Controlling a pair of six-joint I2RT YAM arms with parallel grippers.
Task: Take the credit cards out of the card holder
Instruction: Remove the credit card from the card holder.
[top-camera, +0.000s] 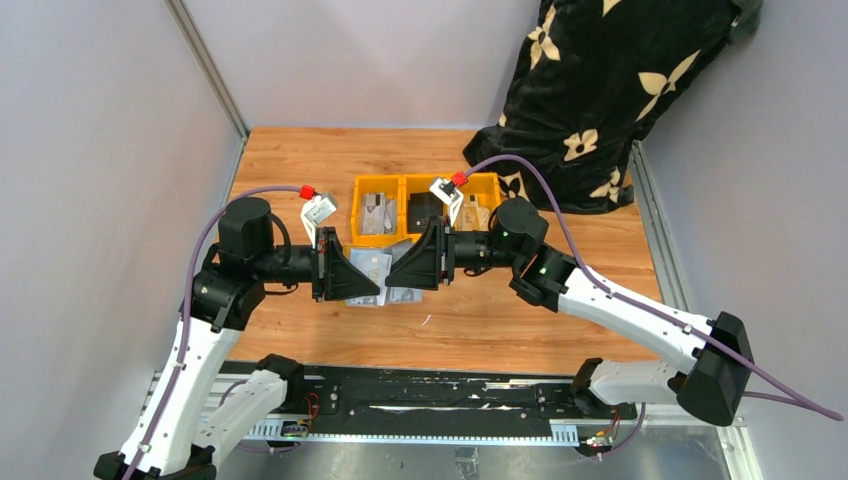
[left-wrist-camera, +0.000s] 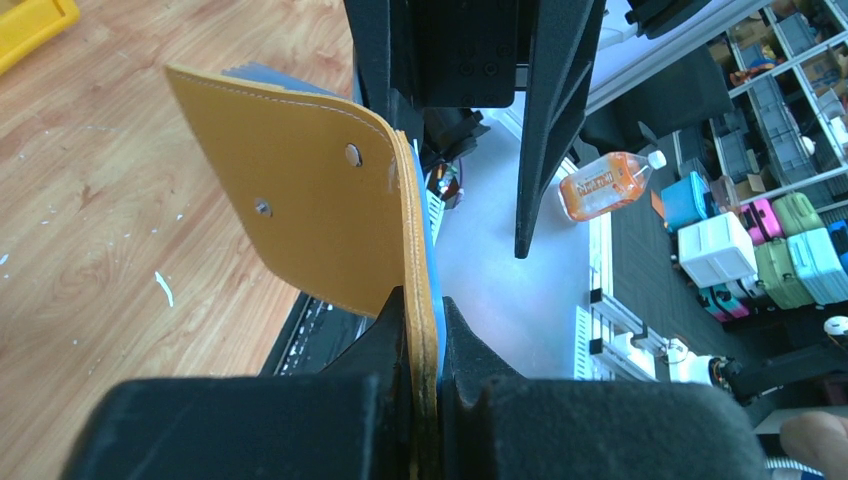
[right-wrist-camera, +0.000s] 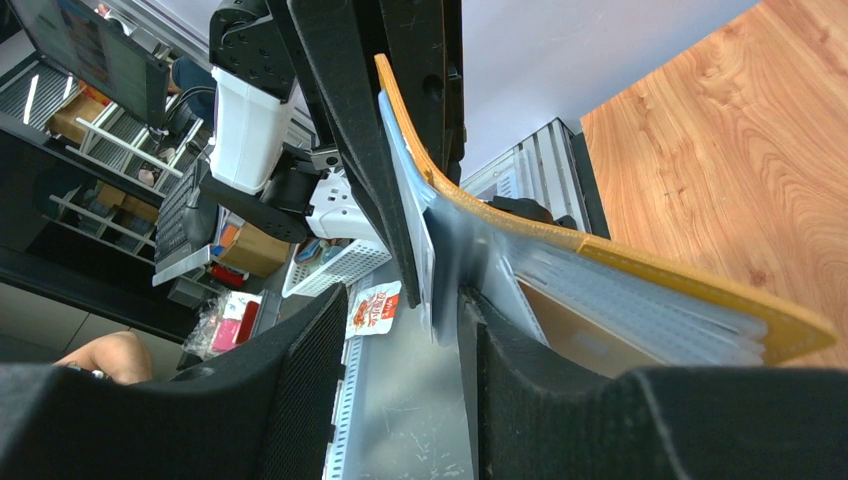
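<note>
The mustard-tan card holder hangs open in the air between both grippers. My left gripper is shut on its stitched edge, with a blue card pinched against it. In the right wrist view the holder fans out with grey-lined pockets. A pale blue-grey card sticks out of it into the gap of my right gripper, close to the right finger. The right jaws stand apart, open. From above, the left gripper and right gripper face each other with pale cards between them.
Two orange-yellow bins stand behind the grippers, one holding a black wallet. A black floral cloth fills the back right corner. Grey walls close in the wooden table on the left, back and right.
</note>
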